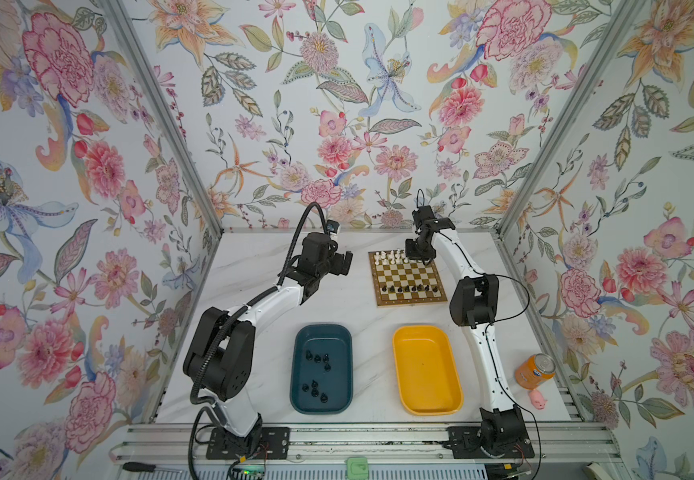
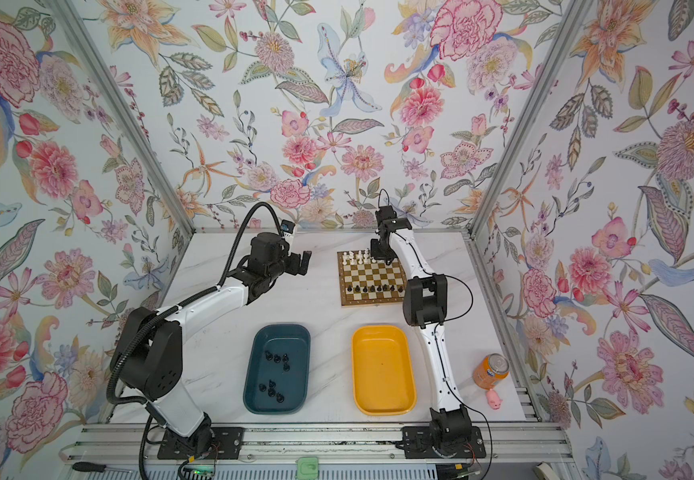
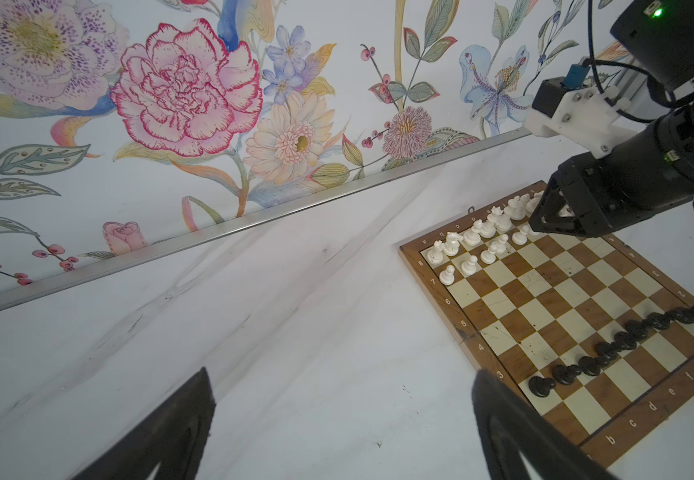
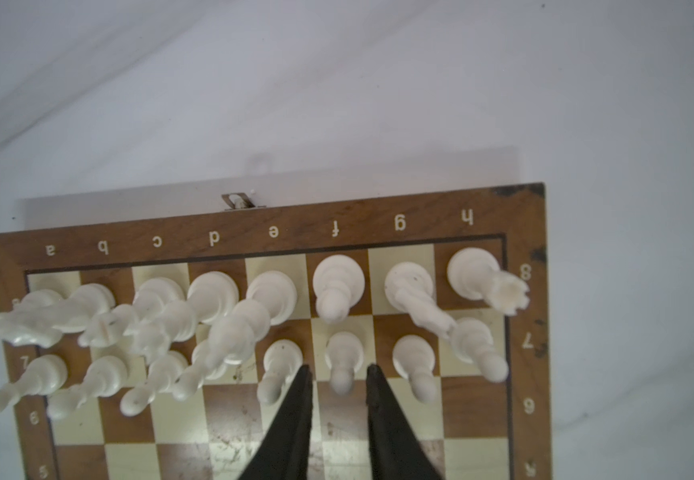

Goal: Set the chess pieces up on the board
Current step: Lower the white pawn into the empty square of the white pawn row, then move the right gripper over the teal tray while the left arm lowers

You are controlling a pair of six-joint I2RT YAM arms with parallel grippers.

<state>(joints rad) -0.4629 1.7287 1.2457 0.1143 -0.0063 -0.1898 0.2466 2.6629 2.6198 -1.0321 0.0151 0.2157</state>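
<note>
Right pincer (image 4: 339,369) stands slightly spread, a white pawn (image 4: 345,350) between its tips untouched, the other white chess pieces (image 4: 212,297) ranked either side and beyond on the board (image 4: 278,232). Left pincer (image 3: 342,372) gapes wide over worktop (image 3: 295,311), board beside it.

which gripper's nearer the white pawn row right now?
Right. The right gripper flanks a pawn in the white pawn row; the left gripper hovers open off the board's a-file edge.
</note>
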